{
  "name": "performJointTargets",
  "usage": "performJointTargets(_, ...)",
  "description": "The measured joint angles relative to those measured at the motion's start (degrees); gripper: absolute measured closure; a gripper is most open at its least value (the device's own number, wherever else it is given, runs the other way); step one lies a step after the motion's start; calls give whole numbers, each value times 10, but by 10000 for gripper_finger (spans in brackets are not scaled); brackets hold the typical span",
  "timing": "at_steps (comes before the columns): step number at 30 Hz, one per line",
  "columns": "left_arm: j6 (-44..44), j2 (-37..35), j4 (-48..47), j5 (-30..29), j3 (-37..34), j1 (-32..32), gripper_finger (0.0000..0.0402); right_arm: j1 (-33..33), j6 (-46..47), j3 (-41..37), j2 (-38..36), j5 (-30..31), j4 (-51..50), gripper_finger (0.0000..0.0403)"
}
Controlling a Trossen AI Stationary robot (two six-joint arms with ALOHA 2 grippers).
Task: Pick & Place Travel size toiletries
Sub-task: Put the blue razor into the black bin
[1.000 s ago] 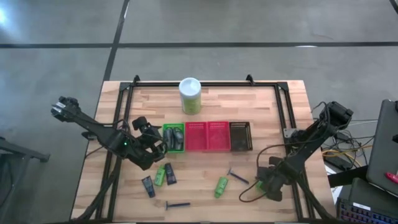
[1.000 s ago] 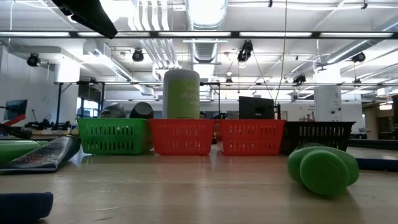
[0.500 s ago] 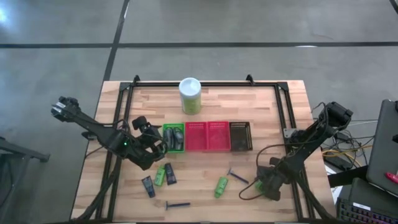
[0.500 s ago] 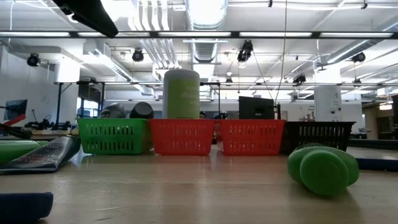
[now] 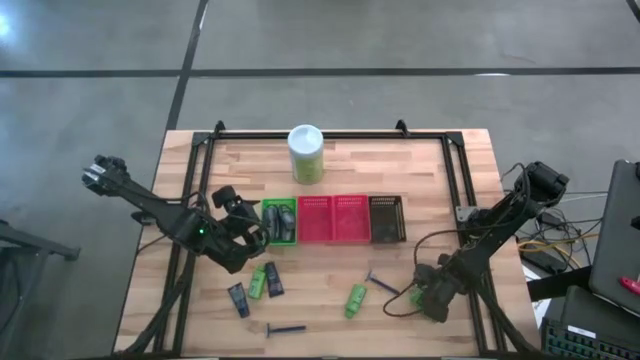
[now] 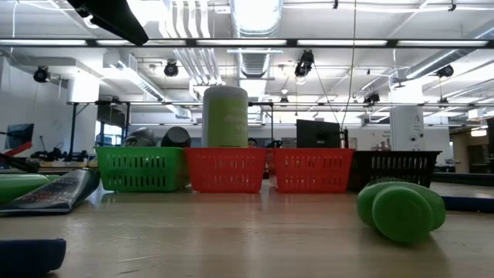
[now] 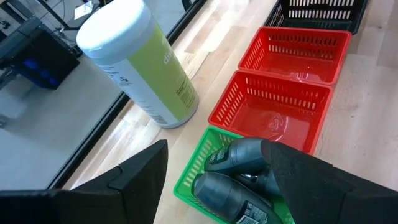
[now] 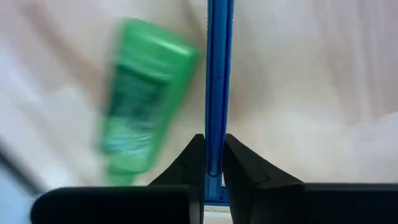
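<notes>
My right gripper [image 5: 412,294] is low over the table's near right part, shut on a thin dark-blue razor [image 5: 383,283]. A bright green tube [image 5: 355,299] lies just left of the razor and shows blurred in the right wrist view [image 8: 146,112]. My left gripper [image 5: 252,228] is open and empty at the green basket [image 5: 279,221], above the two grey tubes [image 7: 239,158] lying in it. Dark and green tubes [image 5: 262,281], a small dark tube [image 5: 237,298] and a second razor [image 5: 287,329] lie on the table's near left part. My right gripper pinches the razor's thin handle [image 8: 215,163] between its two fingers, at the end nearer the table's right edge. The fingers come low from the table's right side and lie along the razor. The razor points away from the fingers toward the table's left; whether it is clear of the table I cannot tell.
A large white-and-green canister [image 5: 306,153] stands behind the baskets. Two red baskets [image 5: 335,218] and a dark mesh basket [image 5: 387,218] stand in a row right of the green one. A black frame rail [image 5: 330,136] runs round the table. Cables [image 5: 545,240] hang at the right edge.
My right gripper has gone a little toward the table's left edge, toward the razor and the green tube. My left arm has kept still.
</notes>
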Motion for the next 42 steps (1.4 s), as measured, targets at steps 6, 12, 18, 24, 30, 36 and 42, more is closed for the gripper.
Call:
performJointTargets(6, -2, 0, 1, -7, 0, 0, 117, -39, 120, 37, -69, 47, -13, 360)
performJointTargets(12, -2, 0, 3, -11, 0, 0, 117, -125, 212, 57, -170, 227, -24, 370)
performJointTargets(18, 0, 0, 3, -12, 0, 0, 117, -299, 148, 57, -196, 233, -41, 363)
performJointTargets(24, 1, 0, 3, -13, 0, 0, 117, -476, 6, 48, -156, 124, -39, 365)
performJointTargets(30, 2, 0, 4, -17, 0, 0, 117, -527, -72, 48, -97, 31, -42, 358)
performJointTargets(36, -2, 0, 4, -17, 0, 0, 117, -529, -116, 57, -26, 47, -17, 362)
performJointTargets(42, -3, 0, 4, -17, 0, 0, 117, -542, -145, 77, 26, 55, -13, 355)
